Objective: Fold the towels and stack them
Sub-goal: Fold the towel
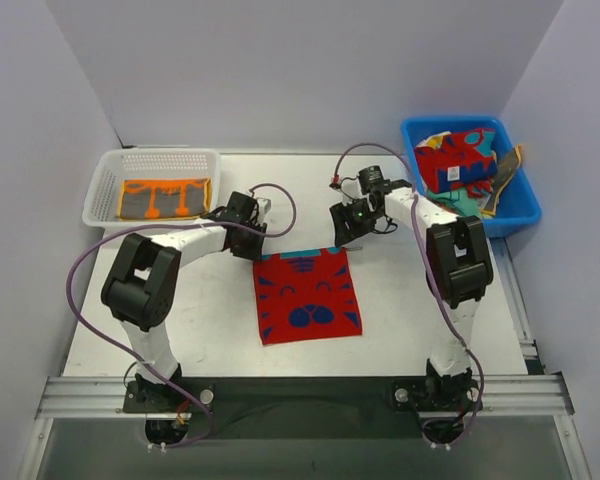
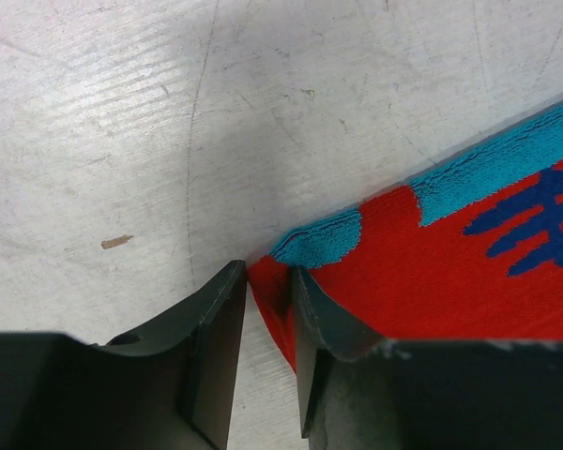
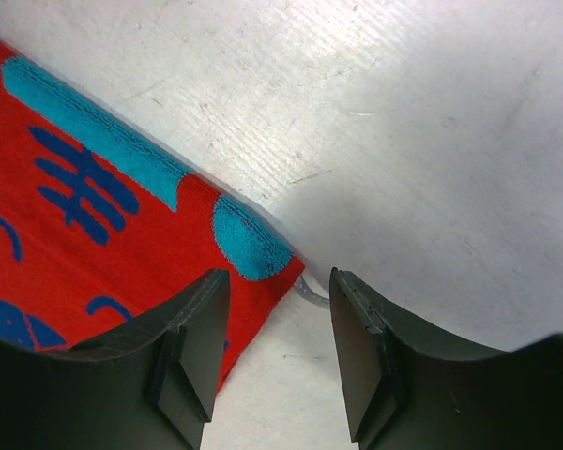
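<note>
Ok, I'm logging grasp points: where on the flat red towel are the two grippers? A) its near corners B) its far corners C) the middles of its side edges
B: the left gripper and right gripper each sit at a far corner of the red towel.

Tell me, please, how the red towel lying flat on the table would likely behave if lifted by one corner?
Probably floppy: the red towel lies flat and thin, so it should drape from a held corner. Likely light, being small thin cloth. Its looped pile, visible by the left gripper, may drag rather than slide on the table.
</note>
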{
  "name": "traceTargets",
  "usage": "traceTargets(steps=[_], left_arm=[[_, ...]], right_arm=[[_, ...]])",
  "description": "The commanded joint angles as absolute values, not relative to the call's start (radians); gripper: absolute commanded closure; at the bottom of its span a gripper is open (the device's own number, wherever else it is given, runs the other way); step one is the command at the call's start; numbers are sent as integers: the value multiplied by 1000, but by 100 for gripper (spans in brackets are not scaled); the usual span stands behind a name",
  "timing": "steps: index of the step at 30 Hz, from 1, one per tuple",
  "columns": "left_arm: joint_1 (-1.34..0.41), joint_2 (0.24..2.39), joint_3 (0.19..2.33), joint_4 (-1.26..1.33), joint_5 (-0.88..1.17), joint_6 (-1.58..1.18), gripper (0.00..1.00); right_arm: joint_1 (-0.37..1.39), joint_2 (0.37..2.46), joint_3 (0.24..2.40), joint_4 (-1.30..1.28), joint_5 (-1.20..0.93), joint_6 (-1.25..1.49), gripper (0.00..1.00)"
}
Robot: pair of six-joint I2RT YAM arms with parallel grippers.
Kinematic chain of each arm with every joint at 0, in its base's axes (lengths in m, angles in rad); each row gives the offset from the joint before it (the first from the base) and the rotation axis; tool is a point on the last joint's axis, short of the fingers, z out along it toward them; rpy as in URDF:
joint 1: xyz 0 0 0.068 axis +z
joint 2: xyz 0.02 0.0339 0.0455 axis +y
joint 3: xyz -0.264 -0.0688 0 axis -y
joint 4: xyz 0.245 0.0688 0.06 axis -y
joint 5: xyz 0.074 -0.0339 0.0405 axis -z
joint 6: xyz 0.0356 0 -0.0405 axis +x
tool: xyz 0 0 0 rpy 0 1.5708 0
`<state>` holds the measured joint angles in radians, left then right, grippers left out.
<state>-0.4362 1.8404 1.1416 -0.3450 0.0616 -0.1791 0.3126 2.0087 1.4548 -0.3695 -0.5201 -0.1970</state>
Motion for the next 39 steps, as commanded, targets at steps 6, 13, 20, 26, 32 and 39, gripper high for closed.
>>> traceTargets(steps=[6, 13, 20, 26, 32, 39], left_arm=[[-433, 1894, 1164, -411, 89, -149, 65], [-428, 1890, 1163, -414, 83, -155, 64], [-423, 1884, 1163, -416, 74, -161, 55], [-416, 1882, 1170, -417, 58, -161, 49], [-414, 1905, 1184, -420, 63, -166, 52], [-410, 1933, 1201, -433, 81, -170, 61]], right_arm=[[354, 2085, 1565, -532, -428, -282, 57], [364, 2158, 1641, -612, -393, -307, 60], [388, 2232, 1715, -730, -381, -362, 65], [407, 2255, 1698, -749, -348, -388, 83], [407, 2247, 1678, -747, -354, -400, 97], [408, 2244, 1675, -746, -354, -403, 100]])
